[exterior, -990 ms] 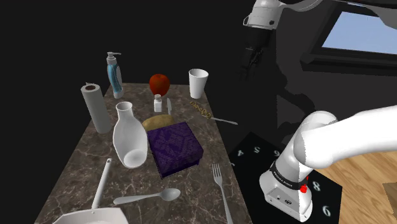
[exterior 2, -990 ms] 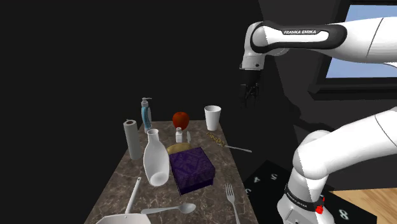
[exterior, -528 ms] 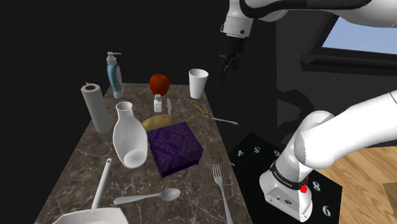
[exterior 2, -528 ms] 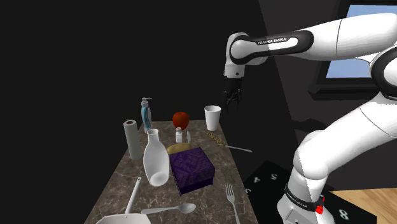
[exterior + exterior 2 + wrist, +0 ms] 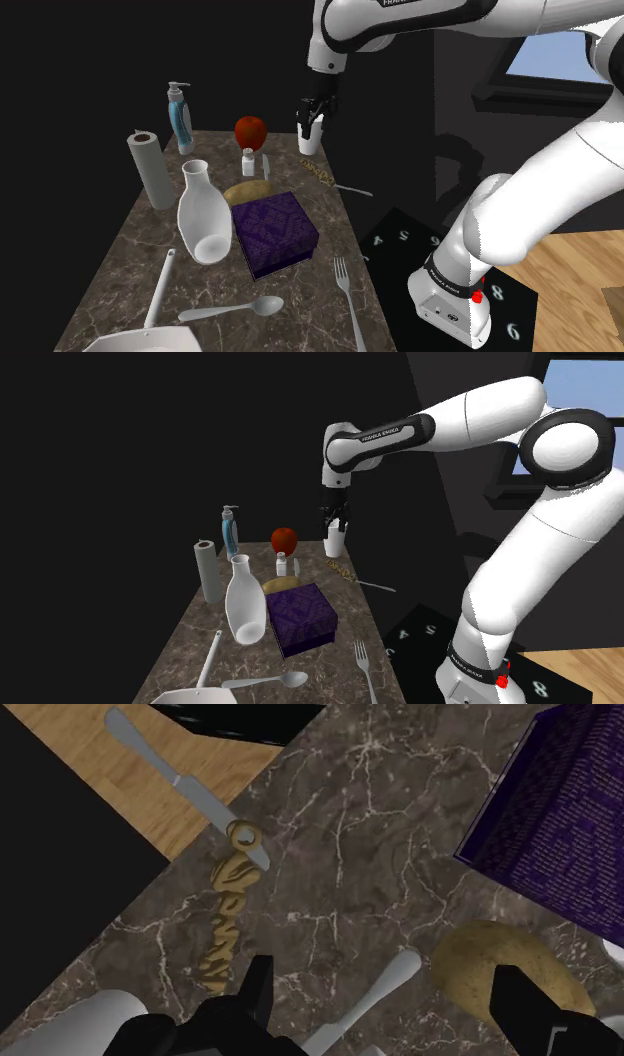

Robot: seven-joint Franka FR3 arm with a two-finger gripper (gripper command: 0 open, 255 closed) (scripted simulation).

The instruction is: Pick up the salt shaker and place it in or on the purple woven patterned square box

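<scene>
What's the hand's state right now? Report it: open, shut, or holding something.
Hand: open, fingers apart, holding nothing.

FRANKA EMIKA stood in white letters on the dark band of the arm [image 5: 381,433]. The black platform [image 5: 398,262] under the arm's base [image 5: 450,300] carried white digits: 4 and 5 near its far edge, 8 and 6 beside the base. Small print on the base couldn't be read.
</scene>
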